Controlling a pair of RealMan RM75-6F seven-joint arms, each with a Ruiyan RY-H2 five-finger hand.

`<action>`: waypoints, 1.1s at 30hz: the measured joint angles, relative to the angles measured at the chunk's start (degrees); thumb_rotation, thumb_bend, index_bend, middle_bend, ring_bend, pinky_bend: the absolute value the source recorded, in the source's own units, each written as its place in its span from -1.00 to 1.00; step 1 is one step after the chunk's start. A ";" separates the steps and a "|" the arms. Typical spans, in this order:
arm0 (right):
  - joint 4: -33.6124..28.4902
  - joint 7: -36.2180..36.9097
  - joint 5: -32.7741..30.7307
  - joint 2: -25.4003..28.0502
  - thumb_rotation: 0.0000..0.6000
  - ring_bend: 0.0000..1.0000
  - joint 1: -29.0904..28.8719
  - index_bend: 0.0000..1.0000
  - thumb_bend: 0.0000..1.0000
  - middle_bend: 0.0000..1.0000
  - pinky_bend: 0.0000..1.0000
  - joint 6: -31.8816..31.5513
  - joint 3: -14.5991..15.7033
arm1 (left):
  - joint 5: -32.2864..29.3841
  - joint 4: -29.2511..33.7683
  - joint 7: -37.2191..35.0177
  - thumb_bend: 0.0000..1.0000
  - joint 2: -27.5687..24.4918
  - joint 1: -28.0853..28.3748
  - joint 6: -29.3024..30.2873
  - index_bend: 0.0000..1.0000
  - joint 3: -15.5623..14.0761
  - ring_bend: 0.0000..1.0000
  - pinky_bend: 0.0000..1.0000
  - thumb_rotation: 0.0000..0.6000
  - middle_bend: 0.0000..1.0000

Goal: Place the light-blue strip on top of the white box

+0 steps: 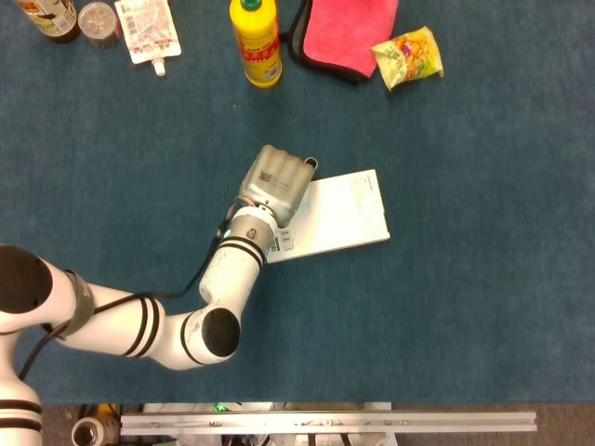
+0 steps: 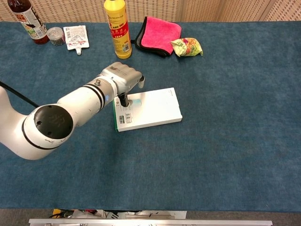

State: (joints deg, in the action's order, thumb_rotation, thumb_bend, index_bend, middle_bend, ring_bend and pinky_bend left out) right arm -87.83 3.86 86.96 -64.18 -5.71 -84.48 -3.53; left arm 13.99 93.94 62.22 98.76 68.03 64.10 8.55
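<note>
While my left hand hangs over the box: lines below run from it outward.
Left hand (image 2: 123, 79): grey metal shell, knuckles rounded, on a glossy white arm with black bands; it sits over the left end of the white box.
Fingers (image 2: 124, 100): curled downward, dark tips reaching to the box top; one paler finger sticks out to the side, apart from the rest.
Hold: the light-blue strip (image 2: 136, 101) lies flat on the box just beside my fingertips; whether I pinch it or only touch it, I cannot tell.
Right hand: neither view shows it.
White box (image 1: 344, 216): flat, rectangular, smooth card, with barcode labels at its left end and a dark green side edge; it lies slightly askew on the table.
Table (image 1: 483, 307): covered in dark blue, felt-like cloth.
Far edge: a yellow plastic bottle (image 1: 256, 39), a folded pink cloth (image 1: 350, 30) with a dark border, and a crinkled yellow snack bag (image 1: 407, 56).
Far left corner: a white pouch (image 1: 147, 30), a small jar (image 1: 97, 19) and a brown bottle (image 2: 26, 19).
Chest view: shows the strip and my fingertips from the side.
Head view: my hand's back covers both.
</note>
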 measured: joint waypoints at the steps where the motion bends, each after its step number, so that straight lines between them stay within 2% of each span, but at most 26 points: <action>1: -0.01 -0.02 0.03 0.03 1.00 -0.48 0.03 -0.73 -1.00 -0.35 -0.54 0.00 0.04 | -0.17 -0.22 0.01 -0.35 0.11 0.09 -0.02 -0.67 0.09 0.88 1.00 0.80 0.88; 15: -0.26 -0.22 -0.03 0.24 1.00 -0.48 0.44 -0.73 -1.00 -0.35 -0.54 -0.42 0.03 | -2.91 -3.99 0.14 -0.35 1.27 1.03 -0.77 -0.70 1.60 0.88 1.00 0.80 0.88; 26: -0.13 0.10 -0.06 0.27 1.00 -0.47 0.74 -0.73 -1.00 -0.35 -0.54 -0.67 0.05 | -2.16 -4.07 -1.67 -0.35 1.28 1.04 -0.99 -0.70 3.04 0.88 1.00 0.80 0.88; 33: 0.18 0.43 -0.31 0.35 1.00 -0.47 1.06 -0.73 -1.00 -0.35 -0.54 -0.93 -0.02 | -2.45 -5.60 -1.19 -0.35 2.91 1.72 -1.47 -0.70 2.90 0.88 1.00 0.79 0.88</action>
State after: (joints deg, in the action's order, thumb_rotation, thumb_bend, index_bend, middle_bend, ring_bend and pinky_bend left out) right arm -87.65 4.29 86.66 -63.82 -4.65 -85.40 -3.55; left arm 11.54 88.34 61.03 101.67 69.75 62.63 11.45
